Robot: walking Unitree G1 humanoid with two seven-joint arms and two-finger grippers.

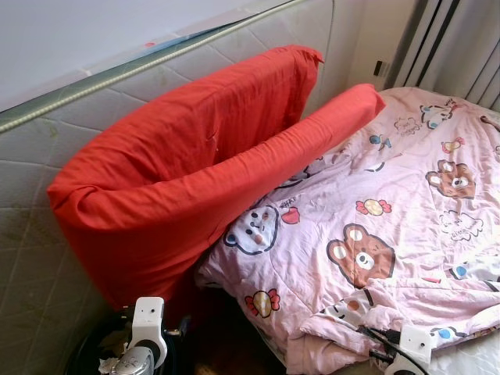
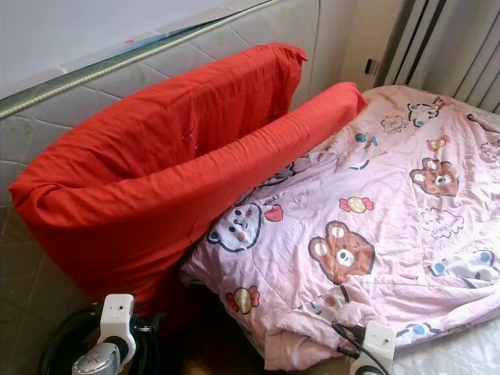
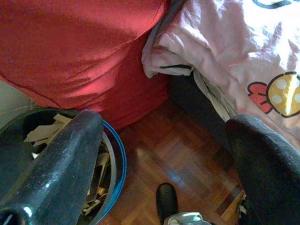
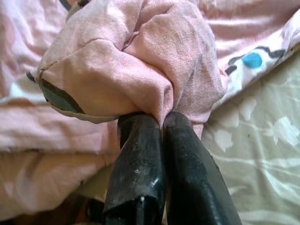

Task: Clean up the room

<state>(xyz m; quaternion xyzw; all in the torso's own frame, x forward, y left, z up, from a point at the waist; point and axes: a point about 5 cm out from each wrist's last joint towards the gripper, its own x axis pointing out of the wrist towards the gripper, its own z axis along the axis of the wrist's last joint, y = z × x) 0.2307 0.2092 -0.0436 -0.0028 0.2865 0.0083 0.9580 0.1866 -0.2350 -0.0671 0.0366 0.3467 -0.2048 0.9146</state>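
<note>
gripping a bunched fold of the pink cartoon-bear quilt (image 1: pixel 375 234) at its near edge, my right gripper (image 4: pixel 161 119) pinches the cloth tight between closed fingers. bed-making looks to be the step in hand; next i judge the quilt needs drawing flat over the bare mattress (image 4: pixel 262 159). my left gripper (image 3: pixel 164 154) hangs open above the wood floor (image 3: pixel 173 159) beside one waste bin (image 3: pixel 115 159). count: one quilt, one folded red cushion (image 1: pixel 187 164) against the headboard (image 1: pixel 47 156).
</note>
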